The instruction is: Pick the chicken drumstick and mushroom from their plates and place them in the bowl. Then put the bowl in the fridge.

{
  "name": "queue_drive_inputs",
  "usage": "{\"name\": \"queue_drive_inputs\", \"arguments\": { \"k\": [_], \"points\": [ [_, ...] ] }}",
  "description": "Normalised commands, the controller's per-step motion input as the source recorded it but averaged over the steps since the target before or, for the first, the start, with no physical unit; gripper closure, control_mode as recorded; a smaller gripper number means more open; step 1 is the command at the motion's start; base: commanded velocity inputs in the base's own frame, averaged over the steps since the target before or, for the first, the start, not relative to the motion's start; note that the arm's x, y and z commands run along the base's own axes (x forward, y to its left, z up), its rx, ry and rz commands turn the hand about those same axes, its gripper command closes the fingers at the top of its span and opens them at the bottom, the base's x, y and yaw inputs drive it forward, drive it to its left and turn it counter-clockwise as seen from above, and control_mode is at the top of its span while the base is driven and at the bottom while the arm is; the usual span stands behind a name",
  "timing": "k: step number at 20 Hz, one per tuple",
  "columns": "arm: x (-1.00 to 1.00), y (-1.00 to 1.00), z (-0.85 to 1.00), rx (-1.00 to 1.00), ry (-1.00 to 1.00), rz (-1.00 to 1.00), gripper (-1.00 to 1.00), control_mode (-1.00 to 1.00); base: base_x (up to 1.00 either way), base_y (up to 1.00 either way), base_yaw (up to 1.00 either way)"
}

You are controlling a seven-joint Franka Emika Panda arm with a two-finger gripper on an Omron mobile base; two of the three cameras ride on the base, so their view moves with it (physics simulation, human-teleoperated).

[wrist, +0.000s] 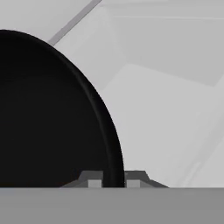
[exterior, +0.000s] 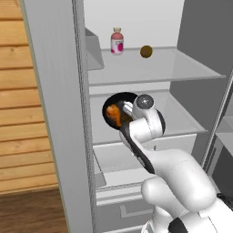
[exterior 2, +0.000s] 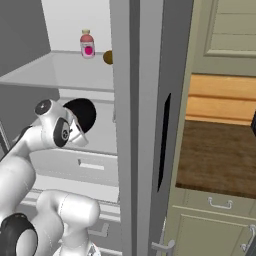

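Observation:
The fridge (exterior: 150, 68) stands open, and my arm reaches in at the height of its middle shelf (exterior: 182, 116). My gripper (exterior: 128, 109) is shut on the rim of the black bowl (exterior: 119, 97), which hangs tilted over that shelf with its mouth turned toward the left base camera. The orange-brown chicken drumstick (exterior: 113, 115) lies inside it. In the hand view the bowl's rim (wrist: 114, 144) runs between my two fingertips (wrist: 95, 179). In the right base view the bowl (exterior 2: 84, 111) shows dark just past my hand. The mushroom is hidden and the plates are out of view.
A small bottle with a pink label (exterior: 117, 42) and an olive-brown ball (exterior: 146, 51) stand on the upper shelf. The grey door panel (exterior: 59, 113) rises close on the left, with a wooden wall (exterior: 18, 113) beyond it. Drawers (exterior: 132, 209) sit below the shelf.

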Motion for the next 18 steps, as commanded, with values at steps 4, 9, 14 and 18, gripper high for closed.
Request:
{"name": "queue_drive_inputs", "arguments": {
  "k": [4,9,14,18],
  "points": [
    [0.29,0.00,0.00,-0.02,-0.05,0.00,1.00,-1.00,0.00,0.00,0.00],
    [0.14,0.00,-0.01,-0.02,-0.01,0.00,-1.00,-1.00,0.00,0.00,0.00],
    [0.02,0.00,-0.01,-0.01,-0.03,0.01,-1.00,-1.00,0.00,0.00,0.00],
    [0.00,0.00,0.05,0.00,-0.11,0.02,-1.00,-1.00,0.00,0.00,0.00]
  ]
}}
